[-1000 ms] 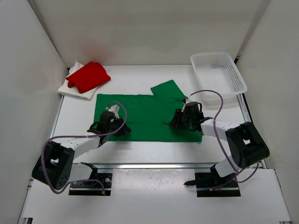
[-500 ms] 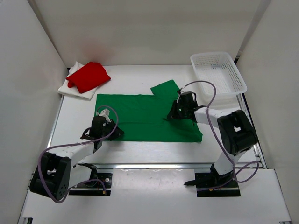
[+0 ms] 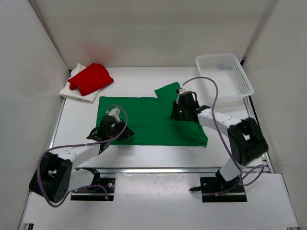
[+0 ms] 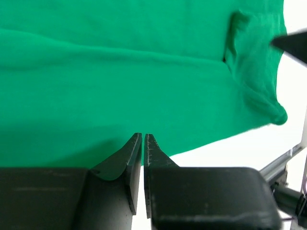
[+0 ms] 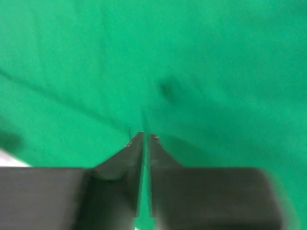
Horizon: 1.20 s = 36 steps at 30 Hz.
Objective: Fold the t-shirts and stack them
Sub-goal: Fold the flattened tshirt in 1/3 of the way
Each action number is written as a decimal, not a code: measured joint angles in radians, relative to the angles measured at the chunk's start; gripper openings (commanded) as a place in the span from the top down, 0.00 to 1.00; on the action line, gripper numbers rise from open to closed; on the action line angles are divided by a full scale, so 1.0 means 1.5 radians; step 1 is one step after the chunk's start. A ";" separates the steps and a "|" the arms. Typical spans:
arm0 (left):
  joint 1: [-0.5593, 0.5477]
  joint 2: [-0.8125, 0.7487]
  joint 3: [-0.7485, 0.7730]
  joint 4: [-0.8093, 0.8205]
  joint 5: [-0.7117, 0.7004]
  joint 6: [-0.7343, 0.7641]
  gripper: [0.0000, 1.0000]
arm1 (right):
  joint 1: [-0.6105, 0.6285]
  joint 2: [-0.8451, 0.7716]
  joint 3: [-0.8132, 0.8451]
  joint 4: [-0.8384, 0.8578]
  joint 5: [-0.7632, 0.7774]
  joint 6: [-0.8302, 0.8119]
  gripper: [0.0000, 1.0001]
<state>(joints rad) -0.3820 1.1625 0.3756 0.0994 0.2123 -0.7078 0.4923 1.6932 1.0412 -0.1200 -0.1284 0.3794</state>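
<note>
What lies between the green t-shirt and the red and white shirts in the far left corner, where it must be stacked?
Nothing visible. Only bare table separates the green t-shirt from the red t-shirt lying on the white t-shirt.

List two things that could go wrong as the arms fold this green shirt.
1. The left claw and right claw look nearly shut over the green t-shirt; a thin pinch may slip mid-fold.
2. The right arm's cable loops near the basket and might snag it.

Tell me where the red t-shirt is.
In the top view, the red t-shirt lies at the far left, on the white t-shirt.
</note>
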 measured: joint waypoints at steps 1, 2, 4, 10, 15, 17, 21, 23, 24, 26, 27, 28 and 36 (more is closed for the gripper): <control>-0.013 0.009 0.008 0.001 -0.004 0.000 0.82 | -0.001 -0.036 -0.041 -0.001 0.001 0.001 1.00; -0.027 0.023 0.019 0.001 -0.009 0.001 0.82 | -0.003 -0.074 -0.087 0.001 0.001 0.004 1.00; -0.045 0.052 0.038 0.001 -0.017 0.004 0.82 | -0.007 -0.137 -0.160 -0.001 0.003 0.009 0.99; -0.052 0.136 0.060 -0.016 -0.031 0.021 0.84 | -0.029 -0.208 -0.305 0.001 0.006 0.019 1.00; -0.052 0.137 0.043 -0.018 -0.014 0.020 0.84 | -0.036 -0.285 -0.379 0.016 0.007 0.045 1.00; -0.053 0.116 0.023 -0.019 -0.003 0.018 0.83 | -0.035 -0.326 -0.409 0.011 0.004 0.056 1.00; -0.062 0.051 -0.014 -0.049 0.009 0.012 0.81 | -0.037 -0.376 -0.424 -0.036 -0.007 0.066 1.00; -0.059 0.024 -0.012 -0.089 0.011 0.015 0.80 | -0.040 -0.380 -0.408 -0.064 -0.012 0.065 0.98; -0.055 0.016 -0.003 -0.109 0.011 0.018 0.81 | -0.043 -0.379 -0.393 -0.075 -0.014 0.063 0.98; -0.038 0.018 0.043 -0.146 0.009 0.026 0.81 | -0.057 -0.370 -0.354 -0.080 -0.020 0.058 0.99; -0.026 0.026 0.073 -0.154 0.009 0.029 0.81 | -0.064 -0.359 -0.329 -0.075 -0.021 0.056 1.00; -0.010 0.037 0.110 -0.154 0.008 0.034 0.81 | -0.068 -0.341 -0.302 -0.066 -0.021 0.053 1.00; 0.175 0.205 0.330 -0.090 0.001 0.034 0.90 | -0.061 -0.173 -0.165 -0.011 -0.034 0.036 1.00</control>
<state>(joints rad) -0.1192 1.4708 0.8711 -0.0360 0.2131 -0.6563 0.4011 1.4342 0.7940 -0.1364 -0.1791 0.4328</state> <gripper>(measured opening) 0.100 0.005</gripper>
